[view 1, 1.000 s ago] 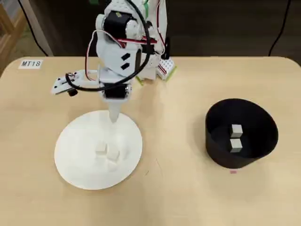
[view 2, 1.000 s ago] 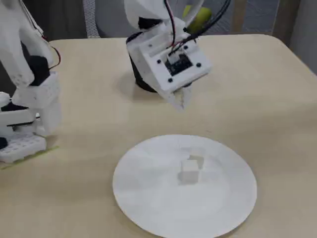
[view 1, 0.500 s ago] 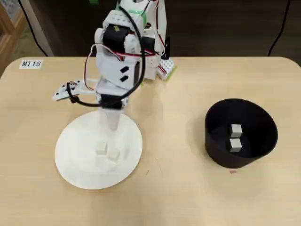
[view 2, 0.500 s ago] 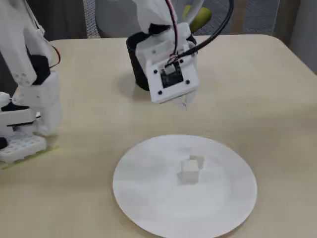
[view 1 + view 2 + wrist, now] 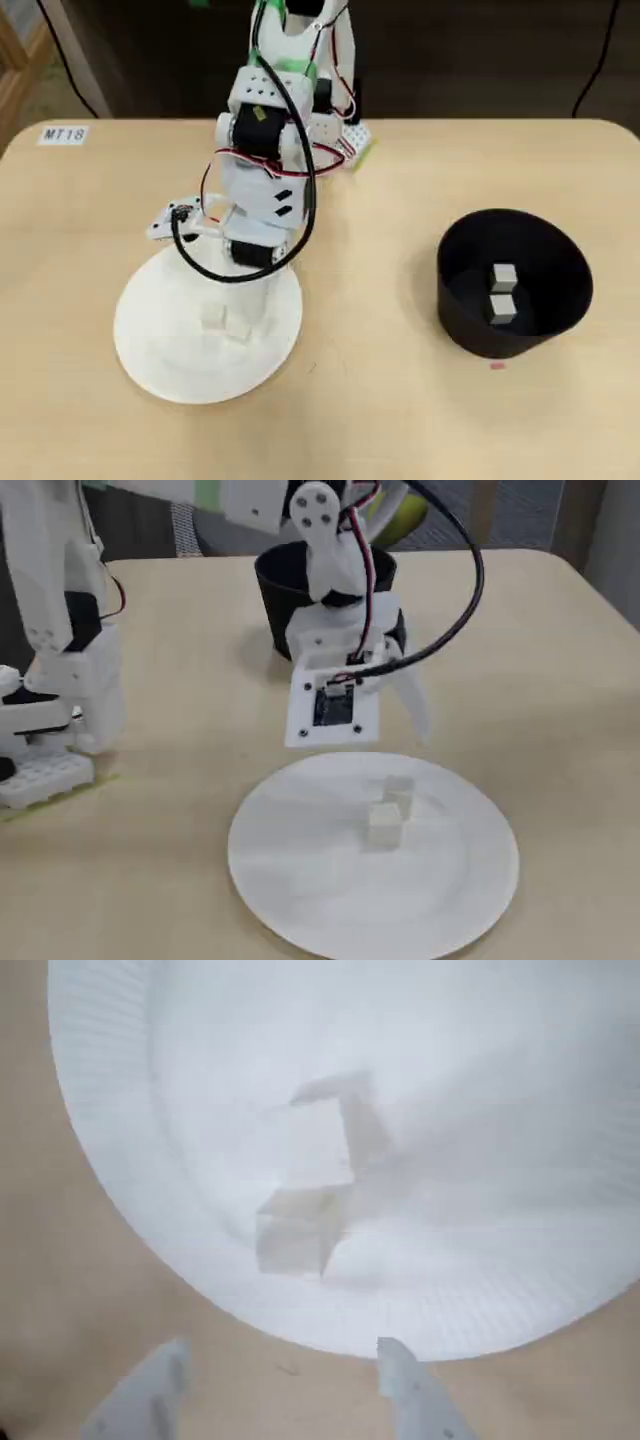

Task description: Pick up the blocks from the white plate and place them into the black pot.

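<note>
Pincer [image 5: 285, 1385] fingers are standing spread apart and gripping nothing at the bottom of the wrist view, hanging just off the rim of the white plate [image 5: 120, 1180], whose two blocks [image 5: 297, 1228] are sitting touching each other left of centre. In the overhead view the plate [image 5: 150, 345] is lying at lower left on the table [image 5: 380, 420] under the arm [image 5: 262, 170], while the black pot [image 5: 455, 300] is standing well apart at right, holding two more blocks [image 5: 502, 292].
</note>
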Controlling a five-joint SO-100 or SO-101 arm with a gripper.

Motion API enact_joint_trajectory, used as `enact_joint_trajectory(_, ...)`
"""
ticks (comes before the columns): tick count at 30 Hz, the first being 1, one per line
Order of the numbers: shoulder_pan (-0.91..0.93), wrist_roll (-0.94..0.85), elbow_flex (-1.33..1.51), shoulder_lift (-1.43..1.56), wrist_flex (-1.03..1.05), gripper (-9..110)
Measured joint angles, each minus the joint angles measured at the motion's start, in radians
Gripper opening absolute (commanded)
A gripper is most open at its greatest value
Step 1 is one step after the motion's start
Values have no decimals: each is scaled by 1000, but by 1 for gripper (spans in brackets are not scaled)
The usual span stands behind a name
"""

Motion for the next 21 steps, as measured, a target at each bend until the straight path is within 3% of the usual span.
enact_joint_trajectory(21, 41, -23, -457, -420, 232, 36)
